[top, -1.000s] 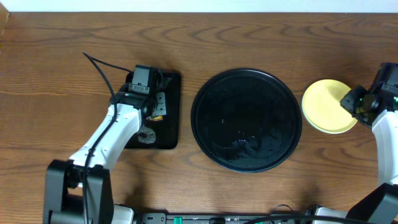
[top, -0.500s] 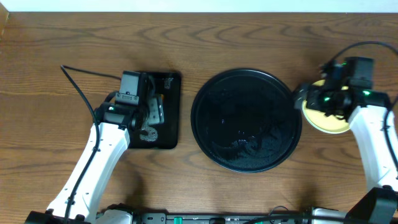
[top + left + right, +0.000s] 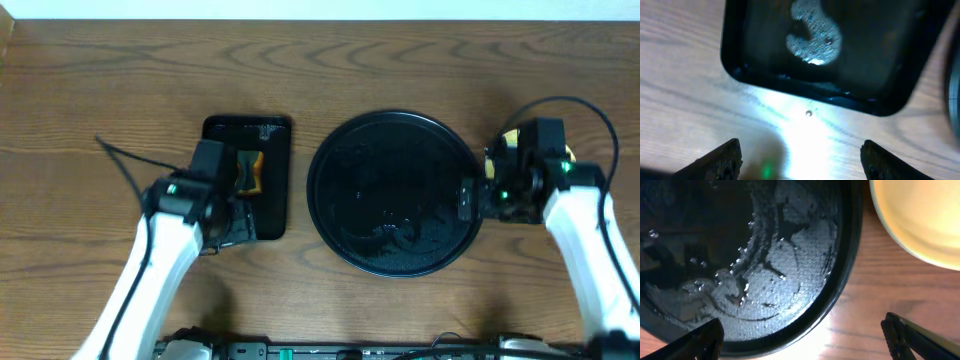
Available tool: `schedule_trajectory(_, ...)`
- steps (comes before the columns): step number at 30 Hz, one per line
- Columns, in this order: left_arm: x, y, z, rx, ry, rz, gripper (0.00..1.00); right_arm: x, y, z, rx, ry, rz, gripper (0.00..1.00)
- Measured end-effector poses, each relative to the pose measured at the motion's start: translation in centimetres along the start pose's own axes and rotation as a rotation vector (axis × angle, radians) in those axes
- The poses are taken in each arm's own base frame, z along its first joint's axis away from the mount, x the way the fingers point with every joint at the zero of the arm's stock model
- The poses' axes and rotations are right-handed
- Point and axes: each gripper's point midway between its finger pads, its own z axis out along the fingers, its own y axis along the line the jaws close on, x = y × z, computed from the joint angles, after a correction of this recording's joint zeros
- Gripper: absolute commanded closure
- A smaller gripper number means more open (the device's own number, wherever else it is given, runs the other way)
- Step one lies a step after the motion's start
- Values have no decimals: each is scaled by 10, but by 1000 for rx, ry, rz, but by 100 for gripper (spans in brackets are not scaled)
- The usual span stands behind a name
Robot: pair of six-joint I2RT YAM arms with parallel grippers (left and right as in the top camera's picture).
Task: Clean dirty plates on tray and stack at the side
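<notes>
Hovering over the right rim of the tray with the right gripper, fingers spread wide, nothing held. Yellow plate just right of the tray, off it. Left gripper likewise spread and empty, left of the tray, beside the small tray.

- One round black tray.
- One rectangular black tray, the smaller of the two.
- One pale yellow plate in view; whether others lie beneath it cannot be told.
- One small yellow-orange item on the rectangular tray.
- Two patches of foam: rectangular-tray foam and round-tray foam.
- Two arms, one hand each, namely the left hand and the right hand, with two fingers apiece.
- One wooden tabletop.
</notes>
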Motion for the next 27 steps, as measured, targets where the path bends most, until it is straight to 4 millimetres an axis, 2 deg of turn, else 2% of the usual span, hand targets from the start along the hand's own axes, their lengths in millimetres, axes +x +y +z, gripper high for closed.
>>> schedule_trajectory(4,-2,-5,-21,99,-206,11,22,13,12,-20,-9,-170,-69,1)
schedule_trajectory(7,0,-9,-42,187,-370,30,21,22,20,-46,-22,-327,-115,1)
schedule_trajectory(8,1,-10,-49,212,-417,31,10,25,21,-57,-26,-386,-125,1)
schedule_trajectory(12,5,-6,-87,303,-612,17,10,30,26,-95,-32,-583,-152,1)
schedule_trajectory(16,11,-1,-106,342,-700,11,10,36,28,-120,-38,-700,-168,1)
schedule_trajectory(21,17,1,-110,353,-723,10,10,43,28,-128,-39,-733,-172,1)
schedule_trajectory(27,17,1,-110,352,-722,10,9,54,25,-116,-33,-668,-163,1)
